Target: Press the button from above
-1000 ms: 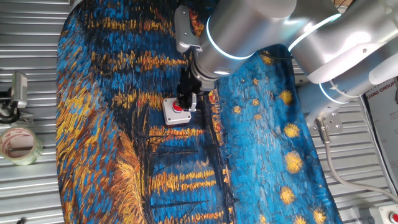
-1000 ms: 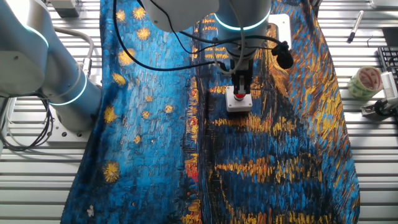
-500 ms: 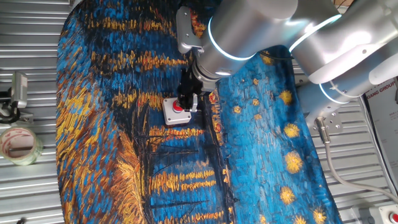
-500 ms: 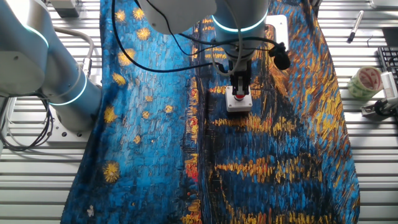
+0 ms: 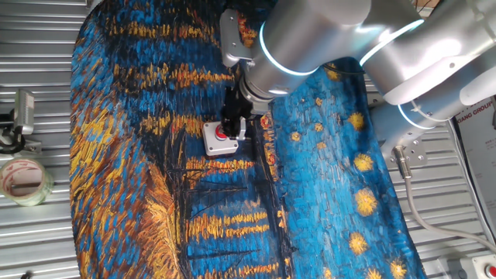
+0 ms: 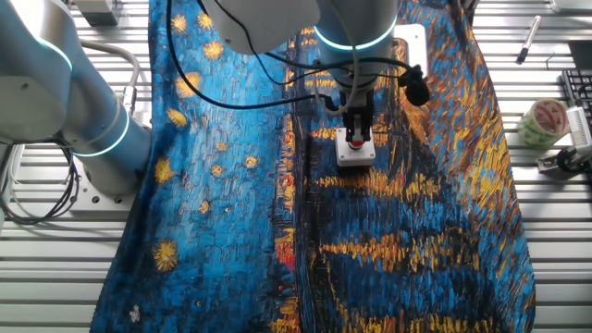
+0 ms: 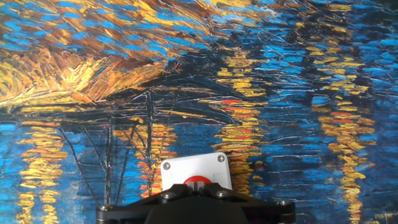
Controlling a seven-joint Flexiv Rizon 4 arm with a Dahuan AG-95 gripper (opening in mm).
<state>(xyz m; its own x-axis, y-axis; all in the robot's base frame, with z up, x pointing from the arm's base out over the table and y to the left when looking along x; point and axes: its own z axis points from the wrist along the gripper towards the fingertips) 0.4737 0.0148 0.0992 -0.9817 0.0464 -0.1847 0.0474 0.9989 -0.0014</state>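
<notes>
The gripper (image 5: 230,132) hangs straight over the button (image 5: 221,134), its dark tip at or just above the red dome; the fingers are together. The button sits in a small grey box (image 6: 354,153) lying flat on a painted blue and gold cloth (image 6: 416,231) that covers the table. The box looks rigid and light, so it might slide on the cloth. Nothing needs grasping: push squarely on the dome's centre, straight down. A tape roll (image 5: 23,180) lies well apart.
</notes>
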